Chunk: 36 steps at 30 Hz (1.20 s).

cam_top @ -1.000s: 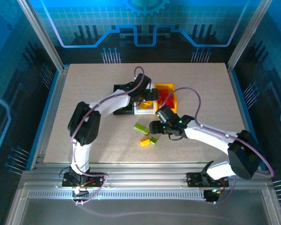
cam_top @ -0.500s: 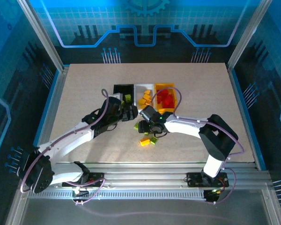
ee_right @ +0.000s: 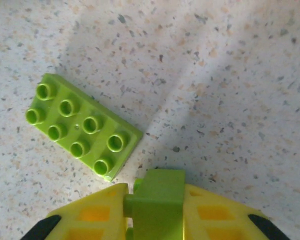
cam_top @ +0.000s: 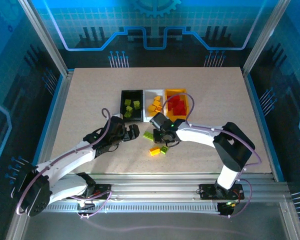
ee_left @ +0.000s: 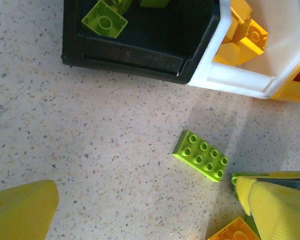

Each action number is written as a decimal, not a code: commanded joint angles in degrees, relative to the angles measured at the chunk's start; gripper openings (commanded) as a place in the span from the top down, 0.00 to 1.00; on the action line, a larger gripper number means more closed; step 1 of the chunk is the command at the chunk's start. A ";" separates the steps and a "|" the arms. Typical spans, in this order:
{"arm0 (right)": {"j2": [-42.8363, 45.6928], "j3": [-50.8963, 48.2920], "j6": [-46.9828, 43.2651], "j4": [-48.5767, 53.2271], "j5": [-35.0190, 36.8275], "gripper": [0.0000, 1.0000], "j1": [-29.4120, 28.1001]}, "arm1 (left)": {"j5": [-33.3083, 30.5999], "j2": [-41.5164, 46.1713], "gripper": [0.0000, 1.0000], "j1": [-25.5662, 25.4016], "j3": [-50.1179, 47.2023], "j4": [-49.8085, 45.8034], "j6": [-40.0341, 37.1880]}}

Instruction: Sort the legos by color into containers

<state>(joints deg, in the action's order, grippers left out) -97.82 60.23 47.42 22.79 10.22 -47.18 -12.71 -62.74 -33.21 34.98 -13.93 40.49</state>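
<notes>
Half of the small green brick (ee_right: 160, 185) pinched in the right gripper (ee_right: 155, 200) runs off the bottom of the right wrist view, so its full shape cannot be told. The yellow fingers (ee_right: 90, 217) are closed on it from both sides, just beside a flat green plate (ee_right: 82, 125) with eight studs lying on the table (ee_right: 230, 75). From above, the right arm's head covers that held brick. In the left wrist view the frame cuts off all three bins, and little more than a corner of the yellow one shows. The left gripper (ee_left: 147, 200) stands wide open with nothing in it, over the table near the plate. The bins sit touching in a row about the table's middle, slightly toward its far edge. The black bin (cam_top: 124, 114) holds lime green bricks (cam_top: 132, 105), the white bin (cam_top: 147, 95) holds yellow-orange bricks (cam_top: 155, 104), and the yellow bin (cam_top: 176, 91) holds red bricks (cam_top: 177, 105). Toward the near edge lie a loose orange brick (cam_top: 154, 150) and a loose green brick (cam_top: 164, 149), just beside each other.
</notes>
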 commanded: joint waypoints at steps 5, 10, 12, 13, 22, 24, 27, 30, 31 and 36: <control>-0.42 16.18 -12.83 4.74 -0.91 0.77 0.80 | -2.59 6.77 0.01 -0.15 -5.18 -4.44 3.67; -13.36 34.55 -17.99 7.40 0.42 0.76 1.49 | -2.31 10.15 0.01 -0.10 -8.01 -4.88 5.08; -19.77 42.46 -18.25 9.19 -0.40 0.75 2.64 | -2.06 10.62 0.01 -0.18 -8.44 -4.95 5.04; -22.35 45.81 -18.16 9.95 -0.72 0.75 3.13 | -1.97 10.71 0.01 -0.16 -8.44 -5.04 4.98; -41.59 72.56 -19.37 19.11 -1.33 0.57 4.45 | -1.11 10.53 0.01 -0.10 -8.02 -5.55 4.34; -41.24 73.48 -19.61 18.88 -1.98 0.38 4.58 | -1.09 10.53 0.01 -0.16 -7.83 -5.68 4.16; -37.72 71.74 -20.11 17.86 -2.19 0.29 4.26 | -1.01 10.62 0.01 -0.11 -7.49 -5.92 4.21; -29.97 63.55 -20.39 15.59 -0.93 0.26 3.42 | -0.78 10.87 0.01 -0.16 -7.04 -6.09 4.24; -26.77 59.40 -20.10 14.67 -0.66 0.26 3.06 | -0.83 11.06 0.01 -0.15 -6.95 -6.14 4.38; -10.53 35.29 -16.88 11.27 0.90 0.23 1.33 | -0.28 11.94 0.01 -0.14 -7.29 -5.52 4.73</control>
<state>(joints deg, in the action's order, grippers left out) -116.07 104.18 28.69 35.27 9.61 -44.38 -13.85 -51.72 -33.21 27.16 -18.65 44.77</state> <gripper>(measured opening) 0.763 0.990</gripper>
